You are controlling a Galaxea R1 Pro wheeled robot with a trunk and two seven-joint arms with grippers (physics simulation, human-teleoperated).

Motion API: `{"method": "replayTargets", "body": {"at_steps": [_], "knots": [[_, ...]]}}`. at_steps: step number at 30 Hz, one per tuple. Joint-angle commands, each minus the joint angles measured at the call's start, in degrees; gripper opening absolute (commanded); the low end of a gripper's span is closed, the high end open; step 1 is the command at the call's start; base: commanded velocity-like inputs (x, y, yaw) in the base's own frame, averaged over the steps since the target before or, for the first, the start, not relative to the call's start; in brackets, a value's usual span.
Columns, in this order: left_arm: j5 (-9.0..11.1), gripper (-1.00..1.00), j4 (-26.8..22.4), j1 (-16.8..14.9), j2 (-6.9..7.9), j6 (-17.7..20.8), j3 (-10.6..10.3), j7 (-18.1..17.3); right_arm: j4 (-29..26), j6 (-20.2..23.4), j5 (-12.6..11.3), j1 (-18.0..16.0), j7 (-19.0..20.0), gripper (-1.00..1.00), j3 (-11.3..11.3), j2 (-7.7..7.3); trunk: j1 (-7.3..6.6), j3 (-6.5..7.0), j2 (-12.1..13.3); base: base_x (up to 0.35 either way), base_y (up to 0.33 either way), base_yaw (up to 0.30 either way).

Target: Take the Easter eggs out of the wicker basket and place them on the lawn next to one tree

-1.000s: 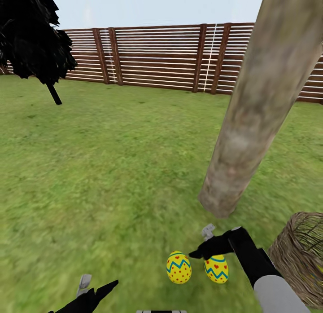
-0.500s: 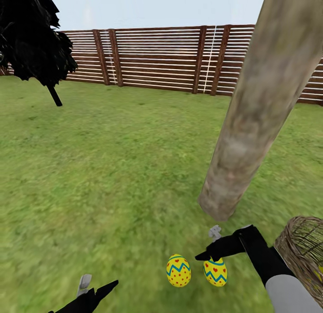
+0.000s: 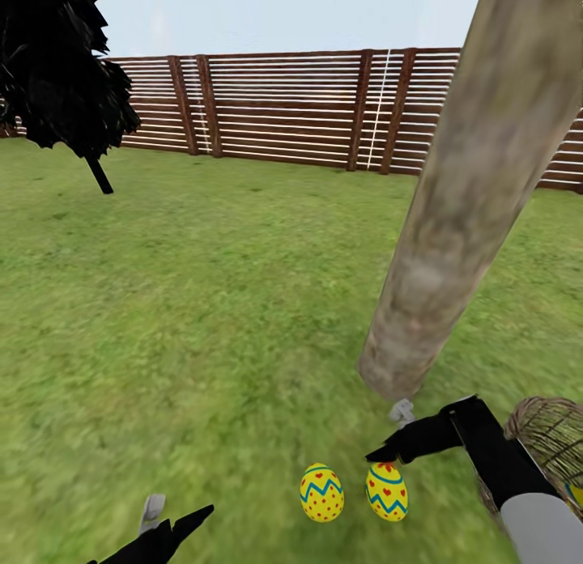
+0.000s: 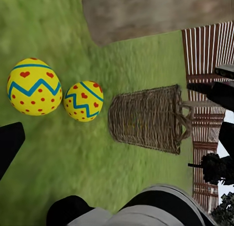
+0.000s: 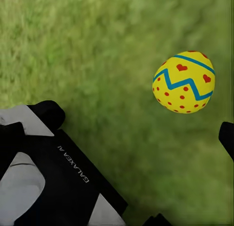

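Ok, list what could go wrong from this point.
1. The right gripper hangs just above the right egg; a careless swing could set it rolling from the tree.
2. A patch of yellow shows at the wicker basket, perhaps the third egg; stopping now might leave it there.
3. The right arm reaches close beside the basket and might tip it.

The two Easter eggs are bright yellow with blue zigzag bands, red hearts and red dots; the lawn is mottled green; the tree trunk is pale grey-brown; the wicker basket is brown open weave; the fence is reddish-brown with horizontal slats; the cypress-like tree is nearly black.
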Motion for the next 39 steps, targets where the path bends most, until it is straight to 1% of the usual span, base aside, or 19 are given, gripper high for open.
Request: {"method": "replayTargets", "body": {"at_steps": [1, 7, 11, 16, 24, 26, 27, 29, 31, 35, 39], "knots": [[0.29, 1.0, 0.0, -0.02, 0.01, 0.5, 0.01, -0.04, -0.5, 0.68, 0.5, -0.03, 0.73, 1.0, -0.15, -0.34, -0.23, 0.14, 0.4, 0.0, 0.0, 0.0], [0.29, 1.0, 0.0, -0.02, 0.01, 0.5, 0.0, 0.08, -2.25, 1.07, 0.49, -0.03, 1.71, 1.0, -0.2, -2.14, -1.55, 1.22, 2.8, 0.0, 0.0, 0.0], [0.29, 1.0, 0.0, -0.02, 0.02, 0.5, 0.0, 0.07, -2.54, 1.28, 0.37, -0.03, 2.92, 1.0, -0.29, -3.07, -2.43, 1.93, 4.41, 0.0, 0.0, 0.0], [0.29, 1.0, 0.0, -0.02, 0.01, 0.5, 0.01, 0.1, -3.4, 1.29, 0.23, -0.03, 3.36, 1.0, -0.35, -4.43, -3.53, 2.83, 6.41, 0.0, 0.0, 0.0], [0.29, 1.0, 0.0, -0.02, 0.01, 0.5, -0.02, 0.11, -6.31, 1.35, -0.01, -0.03, 3.54, 1.0, -0.86, -7.62, -5.29, 4.27, 9.62, 0.0, 0.0, 0.0], [0.29, 1.0, 0.0, -0.02, 0.01, 0.5, 0.0, 0.11, -7.5, 1.36, 0.01, -0.03, 3.58, 1.0, -2.68, -8.65, -5.73, 4.63, 10.42, 0.0, 0.0, 0.0], [0.29, 1.0, 0.0, -0.02, 0.01, 0.5, 0.0, 0.11, -7.97, 1.36, 0.12, -0.03, 3.6, 1.0, -3.32, -8.84, -5.94, 4.81, 10.83, 0.0, 0.0, 0.0], [0.29, 1.0, 0.0, -0.02, 0.01, 0.5, 0.0, 0.11, -9.92, 1.36, 0.5, -0.03, 3.62, 1.0, -5.78, -9.41, -6.38, 5.16, 11.63, 0.0, 0.0, 0.0], [0.29, 1.0, 0.0, -0.02, 0.01, 0.5, -0.03, 0.11, -10.93, 1.36, 0.65, -0.03, 3.64, 1.0, -6.93, -9.97, -6.82, 5.52, 12.43, 0.0, 0.0, 0.0], [0.29, 1.0, 0.0, -0.02, 0.01, 0.5, 0.0, 0.11, -11.88, 1.36, 0.65, -0.03, 3.65, 1.0, -7.94, -11.42, -7.7, 6.24, 14.03, 0.0, 0.0, 0.0], [0.29, 1.0, 0.0, -0.02, 0.01, 0.5, -0.02, 0.11, -12.2, 1.36, 0.43, -0.03, 3.66, 1.0, -8.29, -12.59, -8.58, 6.96, 15.64, 0.0, 0.0, 0.0]]}}
